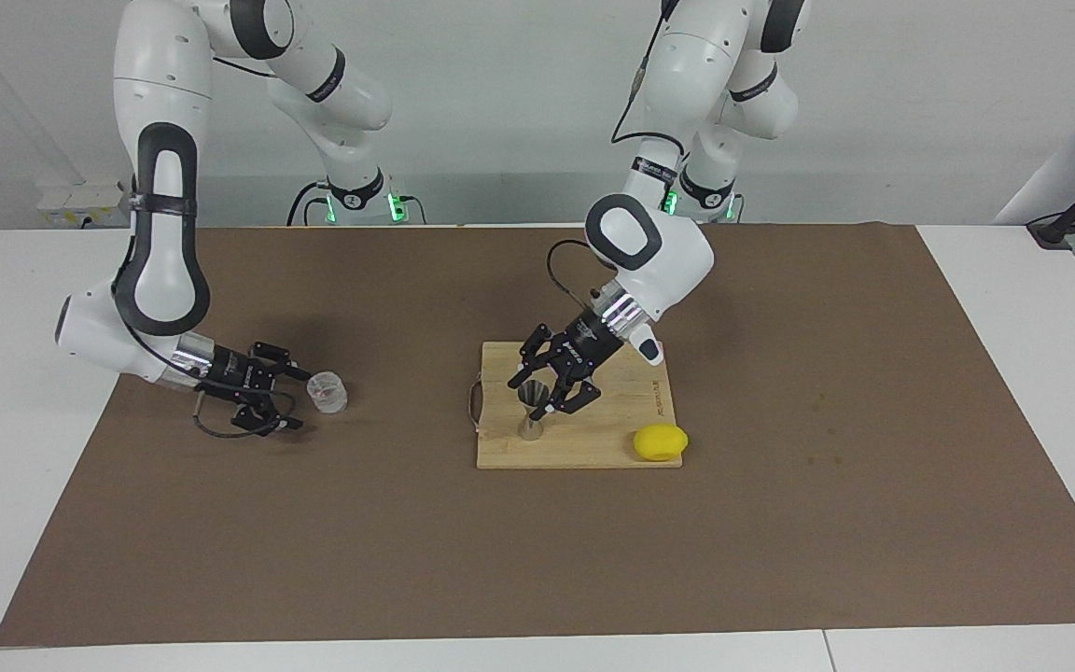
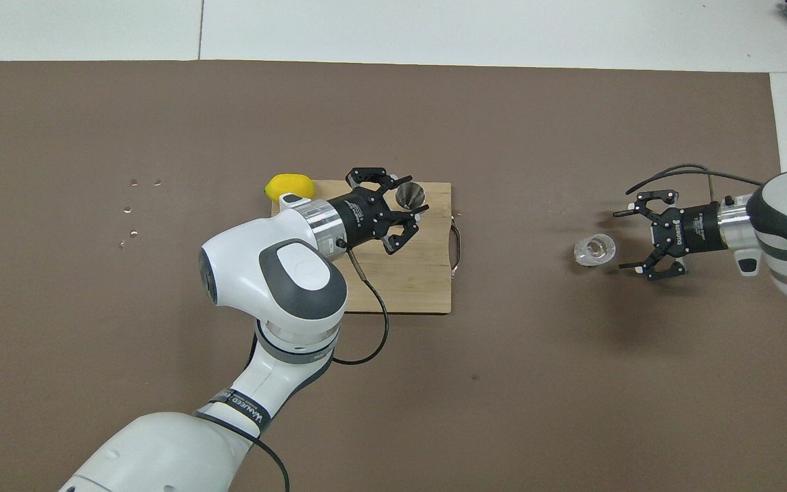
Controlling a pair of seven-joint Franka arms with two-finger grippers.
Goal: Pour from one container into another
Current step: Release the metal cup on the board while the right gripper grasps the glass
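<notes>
At centre of the facing frame, left end effector [image 1: 551, 385] spread wide around jigger [image 1: 532, 411] on cutting board [image 1: 593, 448]. At mid-left, right end effector [image 1: 287, 399] wide beside tumbler [image 1: 327, 391] on table [image 1: 780, 523]. Risk: a finger clips the jigger, tipping it.

tumbler [image 1: 328, 391] [image 2: 594, 250]: we see clear glass, upright, on brown worktop, right-arm end
jigger [image 1: 533, 412] [image 2: 410, 196]: silvery hourglass, upright on wooden board

White wall [image 1: 519, 112], brown mat [image 1: 780, 523], white table [image 1: 15, 392]
</notes>
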